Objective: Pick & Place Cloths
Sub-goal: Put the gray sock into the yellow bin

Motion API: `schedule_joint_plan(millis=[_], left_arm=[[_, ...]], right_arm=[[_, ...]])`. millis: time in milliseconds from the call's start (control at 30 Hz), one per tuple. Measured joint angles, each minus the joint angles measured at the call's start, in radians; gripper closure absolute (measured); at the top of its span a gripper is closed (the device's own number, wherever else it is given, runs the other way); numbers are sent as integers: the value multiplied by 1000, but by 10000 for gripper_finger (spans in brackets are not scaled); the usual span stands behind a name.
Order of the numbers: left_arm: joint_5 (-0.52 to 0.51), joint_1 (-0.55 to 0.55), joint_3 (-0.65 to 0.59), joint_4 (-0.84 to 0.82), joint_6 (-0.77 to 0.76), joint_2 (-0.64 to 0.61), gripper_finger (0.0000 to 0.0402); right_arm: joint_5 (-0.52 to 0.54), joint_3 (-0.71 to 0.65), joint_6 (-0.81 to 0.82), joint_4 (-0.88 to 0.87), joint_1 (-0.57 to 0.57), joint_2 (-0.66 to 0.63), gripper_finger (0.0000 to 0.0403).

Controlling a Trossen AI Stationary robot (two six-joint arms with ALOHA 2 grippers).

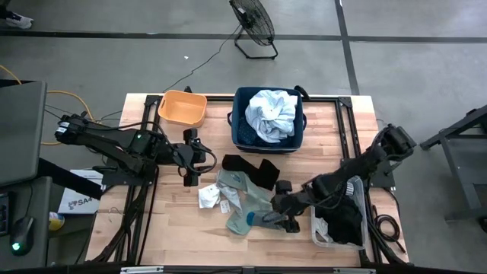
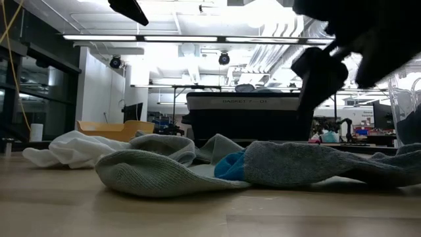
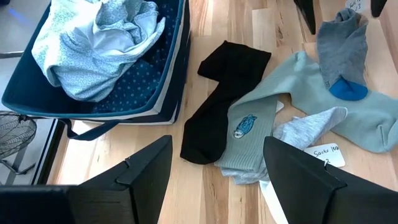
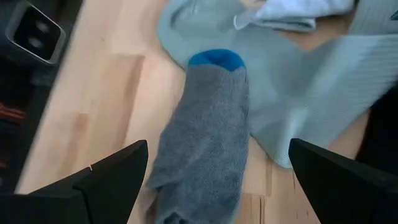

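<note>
Two end effectors wide: right end effector over grey sock; left end effector near black sock. Tag reads "Socks", rest unclear.

Matt knitted grey sock, pale smooth wooden table, orange plastic tub

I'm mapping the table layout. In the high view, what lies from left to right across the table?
Orange tub → left gripper → black sock → navy bin → right gripper → clear container.
</note>
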Motion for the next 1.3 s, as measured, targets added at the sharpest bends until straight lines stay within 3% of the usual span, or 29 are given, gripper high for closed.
schedule_joint_plan(millis=[233, 567, 933, 1300], left_arm=[[0, 0, 0, 0, 0, 0, 153], [0, 0, 0, 0, 0, 0, 153], [0, 0, 0, -1, 0, 0, 153], [0, 0, 0, -1, 0, 0, 153]], right_arm=[[12, 0, -72, 72, 44, 117, 21], [50, 0, -123, 81, 61, 166, 37], [35, 0, -115, 75, 61, 174, 164], [10, 0, -113, 76, 61, 174, 332]])
